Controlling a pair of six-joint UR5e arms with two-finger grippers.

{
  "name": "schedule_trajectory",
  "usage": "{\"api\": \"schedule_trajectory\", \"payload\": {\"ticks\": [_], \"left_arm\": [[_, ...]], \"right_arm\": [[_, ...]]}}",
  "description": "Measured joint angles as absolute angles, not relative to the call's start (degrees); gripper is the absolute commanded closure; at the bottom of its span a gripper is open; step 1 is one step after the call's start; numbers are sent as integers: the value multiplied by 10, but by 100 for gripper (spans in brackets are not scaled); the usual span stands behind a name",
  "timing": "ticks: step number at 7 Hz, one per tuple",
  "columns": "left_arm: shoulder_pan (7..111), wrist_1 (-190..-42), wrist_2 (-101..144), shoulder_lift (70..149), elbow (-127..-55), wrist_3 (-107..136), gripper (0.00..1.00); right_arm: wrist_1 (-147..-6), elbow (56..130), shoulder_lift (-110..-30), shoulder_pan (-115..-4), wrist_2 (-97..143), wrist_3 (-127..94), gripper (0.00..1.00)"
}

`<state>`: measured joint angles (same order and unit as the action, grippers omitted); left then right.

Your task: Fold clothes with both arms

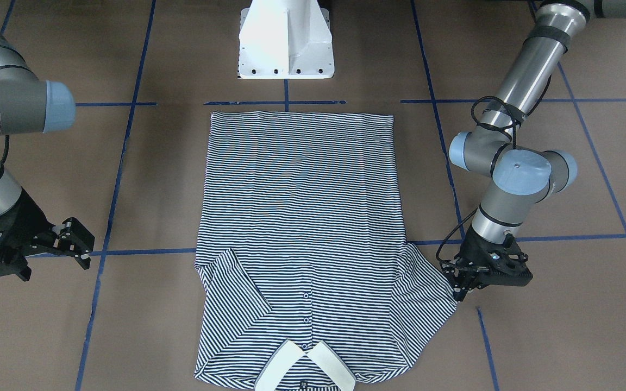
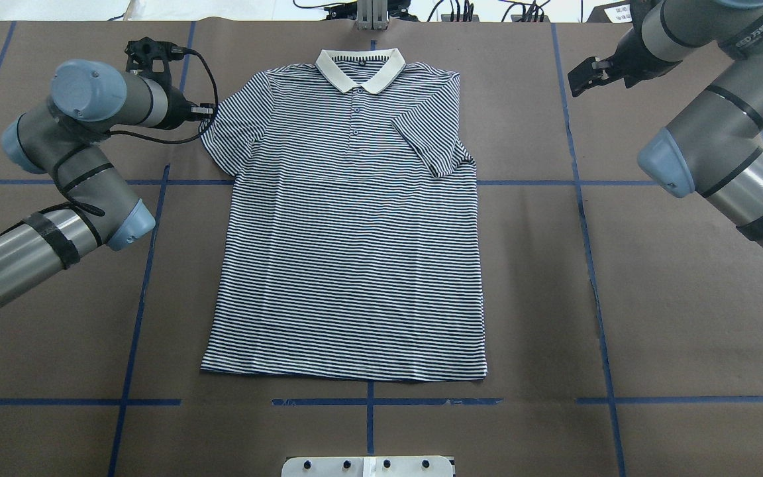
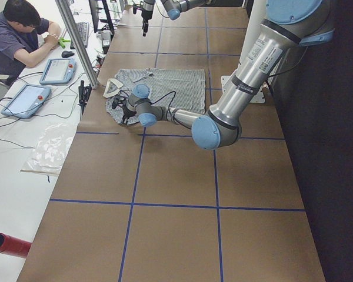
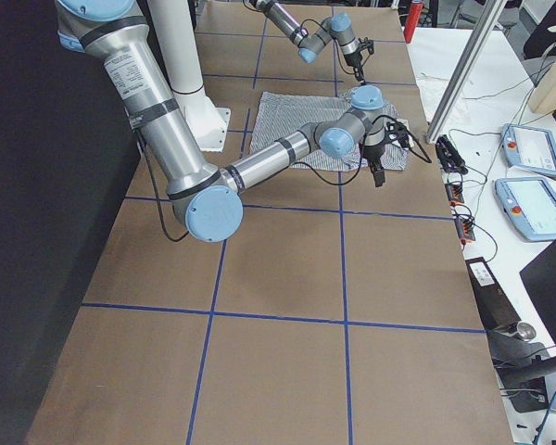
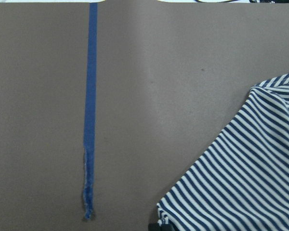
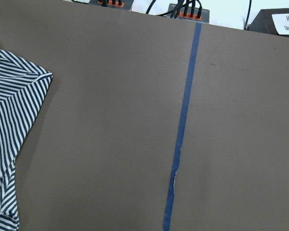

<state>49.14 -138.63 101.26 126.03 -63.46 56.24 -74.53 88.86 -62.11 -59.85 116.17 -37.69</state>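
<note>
The navy-and-white striped polo shirt (image 2: 348, 265) lies flat, face up, its white collar (image 2: 360, 69) at the table's far side. In the overhead view the right-hand sleeve (image 2: 431, 142) is folded onto the chest, while the left-hand sleeve (image 2: 229, 132) is spread out. My left gripper (image 2: 208, 112) sits low at that sleeve's outer hem (image 1: 451, 301), and its fingers look shut on the hem. The left wrist view shows the sleeve (image 5: 241, 183) with a dark fingertip at its corner. Off the shirt's other side, my right gripper (image 1: 82, 247) hangs open and empty above the table.
The white pedestal base (image 1: 286, 43) stands at the shirt's bottom hem. Blue tape lines (image 2: 580, 199) cross the brown table cover. Beyond the far edge are cables, control tablets (image 3: 23, 100) and a seated person (image 3: 17, 35). A red cylinder (image 3: 9, 244) lies on the side bench.
</note>
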Motion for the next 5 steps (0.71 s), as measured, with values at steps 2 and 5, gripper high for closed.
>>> {"api": "schedule_trajectory", "payload": {"ticks": [2,5], "left_arm": [[468,-1311,1012,1317,-643,619,100],[417,-1233,987,1393,-627,685,100]], "right_arm": [[-745,889,-621,-598,1162,-379,0],[-745,888,-621,-597,1161,-379,0]]}}
